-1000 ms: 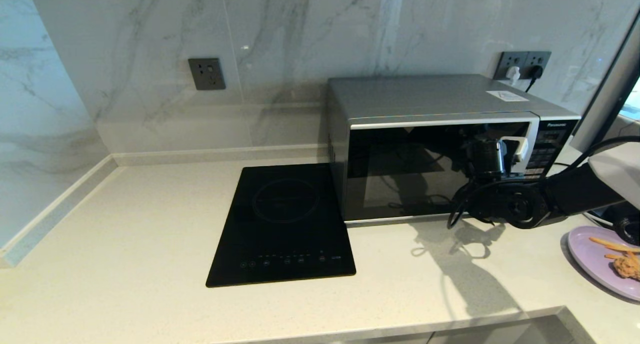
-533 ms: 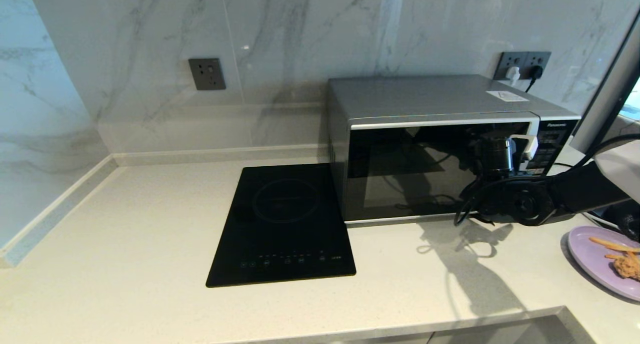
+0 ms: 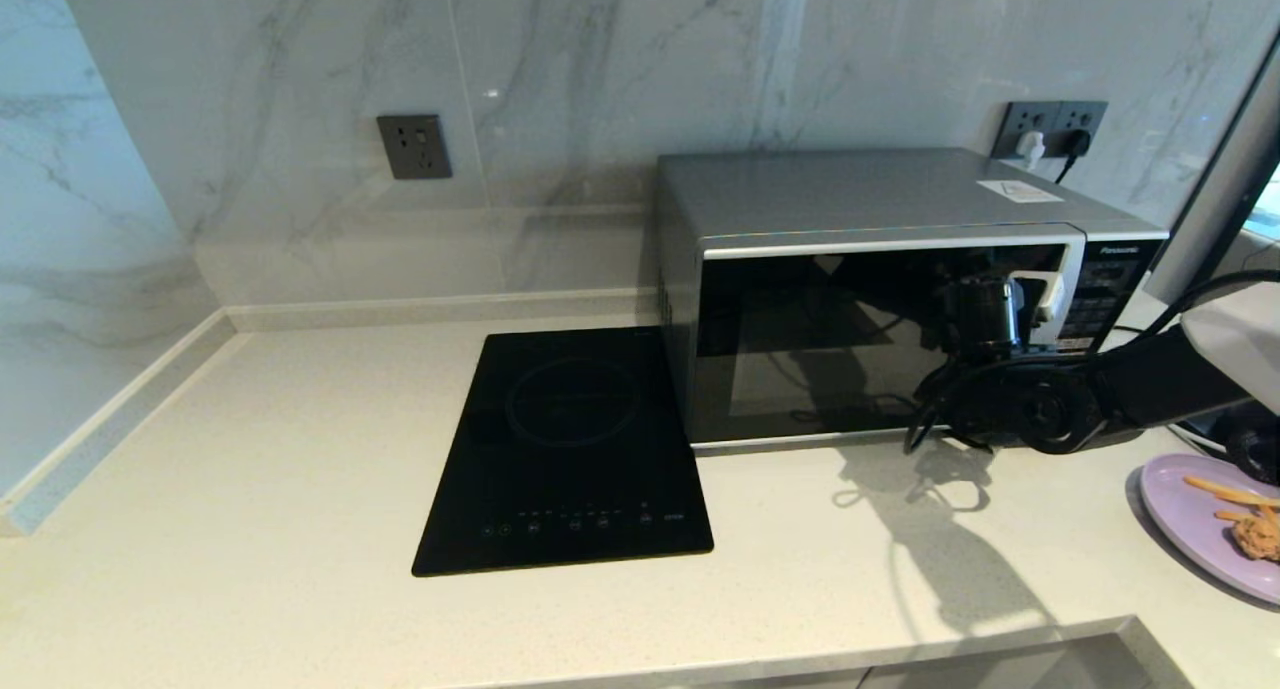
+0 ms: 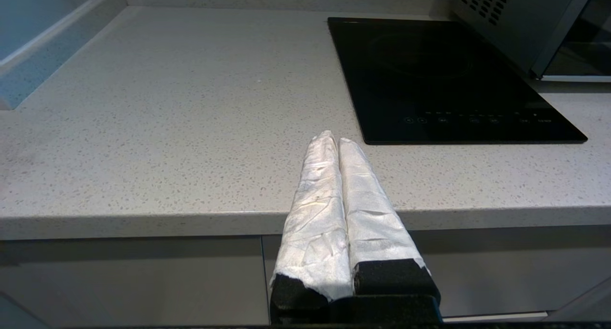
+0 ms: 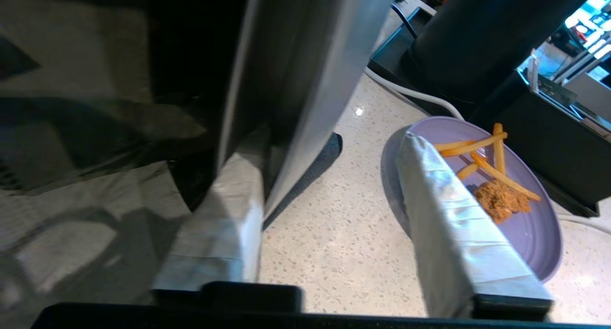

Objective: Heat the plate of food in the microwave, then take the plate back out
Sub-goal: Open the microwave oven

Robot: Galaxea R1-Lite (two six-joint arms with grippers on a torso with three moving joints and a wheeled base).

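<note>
plate of food [image 3: 1200,519] sat lower right on tabletop [image 3: 250,529] | left tool [image 4: 340,150] parked, fingers together | right tool [image 3: 1035,297] straddled microwave [image 3: 880,289] handle [image 5: 305,95], fingers apart | step: opening door; next likely clamp, then pull

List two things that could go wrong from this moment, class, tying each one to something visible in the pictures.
1. The right gripper straddles the microwave door handle with its jaws not yet closed on it; one finger lies behind the handle, the other stands clear, so a pull now might slip off.
2. The plate of food sits on the counter beside the right arm, near where the door may swing; it could get knocked.
</note>
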